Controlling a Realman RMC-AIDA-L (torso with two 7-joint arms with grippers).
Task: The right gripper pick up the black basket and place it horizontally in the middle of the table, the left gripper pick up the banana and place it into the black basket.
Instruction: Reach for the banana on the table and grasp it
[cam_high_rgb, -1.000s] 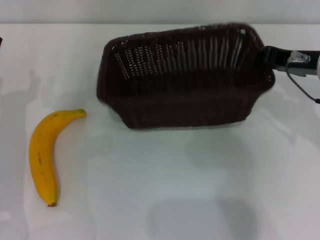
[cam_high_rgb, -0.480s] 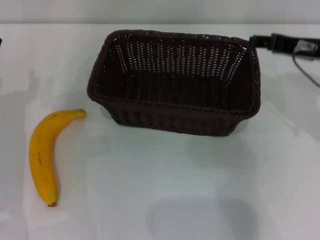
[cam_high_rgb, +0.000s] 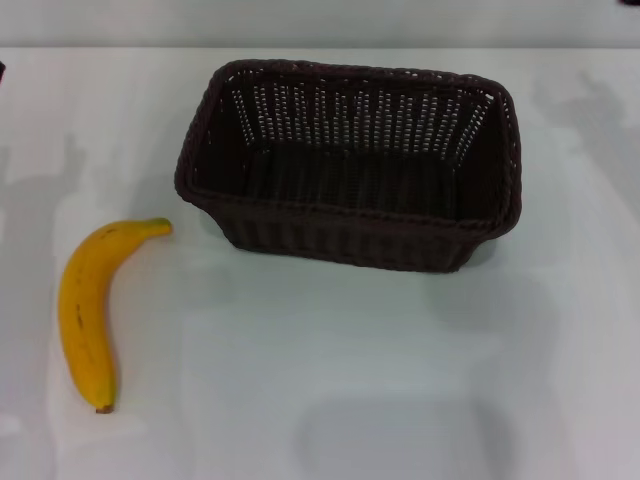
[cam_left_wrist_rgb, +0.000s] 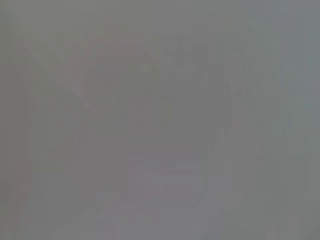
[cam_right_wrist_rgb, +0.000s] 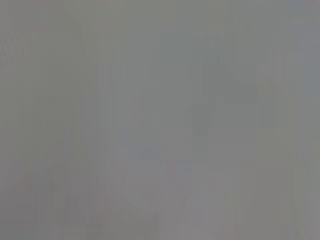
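**Basket upright mid-counter, banana lying apart, both hands out of sight**

Nearest in the head view, the white counter is bare and slightly glossy, carrying only soft grey shadows. On the robot's left side lies the banana, flat on the counter, its curve bowing outward to the left, its dark end toward the near edge and its greenish stem tip pointing away and to the right. It touches nothing.

Farther back and around the middle stands the black basket, upright on its base with the opening facing up, its long side running across the view. The near wall is dense weave; the far and side walls show open weave with light coming through. The braided rim is whole all the way round. The basket holds nothing. It sits well apart from the banana, beyond the stem tip and to its right.

Neither the left hand nor the right hand shows in any view, so whether their fingers are apart or together cannot be told. Both wrist views give only a flat grey field.

Beyond the counter's far edge runs a pale grey wall.
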